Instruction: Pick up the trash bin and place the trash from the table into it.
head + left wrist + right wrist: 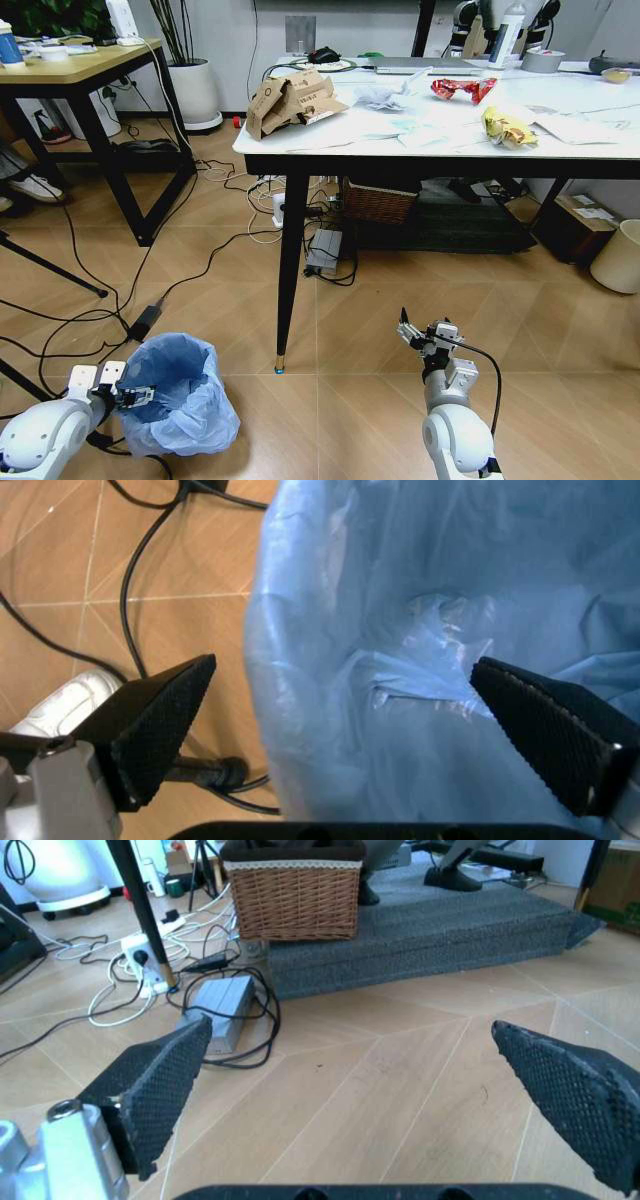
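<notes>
The marble-look surface (440, 145) is filling the upper right of the head view, carrying the torn cardboard box (292, 100), a red wrapper (462, 89) and a yellow wrapper (508, 127). The trash bin (178, 395), lined in blue plastic, is sitting on the floor at lower left. The left gripper (133, 396) is straddling its rim, jaws spread wide, one inside and one outside. The right gripper (407, 333) is hovering low at centre right, jaws wide apart and holding nothing.

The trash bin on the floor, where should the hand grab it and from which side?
Probably the near rim of the trash bin, from above. It stands upright with an open mouth, and the left hand is open with one finger outside the bag-covered rim and one inside. The right hand hangs open, away.
</notes>
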